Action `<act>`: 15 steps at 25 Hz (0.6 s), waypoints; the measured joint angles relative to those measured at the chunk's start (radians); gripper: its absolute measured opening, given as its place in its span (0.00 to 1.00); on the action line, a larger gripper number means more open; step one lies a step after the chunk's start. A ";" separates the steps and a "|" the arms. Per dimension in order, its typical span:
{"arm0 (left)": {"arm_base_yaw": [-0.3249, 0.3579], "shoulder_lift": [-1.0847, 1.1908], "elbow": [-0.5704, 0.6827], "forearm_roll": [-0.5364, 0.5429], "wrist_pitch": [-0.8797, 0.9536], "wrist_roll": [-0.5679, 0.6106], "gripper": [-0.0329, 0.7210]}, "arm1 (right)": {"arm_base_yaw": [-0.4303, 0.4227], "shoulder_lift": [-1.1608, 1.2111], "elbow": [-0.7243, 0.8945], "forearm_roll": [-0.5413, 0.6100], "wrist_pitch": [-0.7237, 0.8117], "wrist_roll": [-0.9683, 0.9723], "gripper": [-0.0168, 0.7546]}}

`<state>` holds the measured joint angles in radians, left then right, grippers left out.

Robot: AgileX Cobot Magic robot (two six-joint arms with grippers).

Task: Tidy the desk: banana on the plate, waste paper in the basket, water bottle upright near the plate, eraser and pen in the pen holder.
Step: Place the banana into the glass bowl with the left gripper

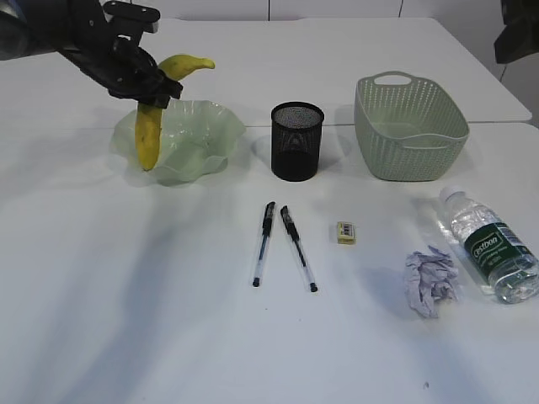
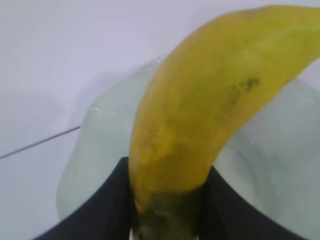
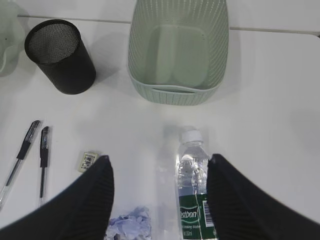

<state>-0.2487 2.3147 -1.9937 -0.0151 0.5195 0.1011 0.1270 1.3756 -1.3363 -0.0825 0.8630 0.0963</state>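
Note:
My left gripper is shut on a yellow banana and holds it just above the pale green wavy plate; the banana fills the left wrist view over the plate. My right gripper is open and empty, high above the lying water bottle and the crumpled paper. Two pens, an eraser, the paper and the bottle lie on the table. The black mesh pen holder and green basket stand behind them.
In the right wrist view the pen holder is at the upper left, the basket at top centre, the pens and eraser at the left. The white table's far edge runs behind.

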 joint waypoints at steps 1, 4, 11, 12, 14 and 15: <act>0.000 0.000 0.000 -0.001 0.004 0.000 0.33 | 0.000 0.000 0.000 0.000 -0.003 0.000 0.60; 0.000 0.001 0.000 -0.003 0.006 0.000 0.33 | 0.000 0.000 0.000 0.000 -0.013 0.000 0.60; -0.002 0.014 0.000 -0.005 0.010 0.000 0.33 | 0.000 0.000 0.000 -0.005 -0.020 0.000 0.60; -0.002 0.019 0.000 -0.005 0.010 0.000 0.33 | 0.000 0.000 0.000 -0.005 -0.021 0.000 0.60; -0.002 0.030 0.000 -0.009 0.012 0.000 0.33 | 0.000 0.000 0.000 -0.007 -0.023 0.000 0.60; -0.002 0.035 0.000 -0.010 0.014 0.000 0.33 | 0.000 0.000 0.000 -0.009 -0.023 0.000 0.60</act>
<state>-0.2505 2.3494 -1.9937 -0.0247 0.5333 0.1011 0.1270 1.3756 -1.3363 -0.0918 0.8401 0.0963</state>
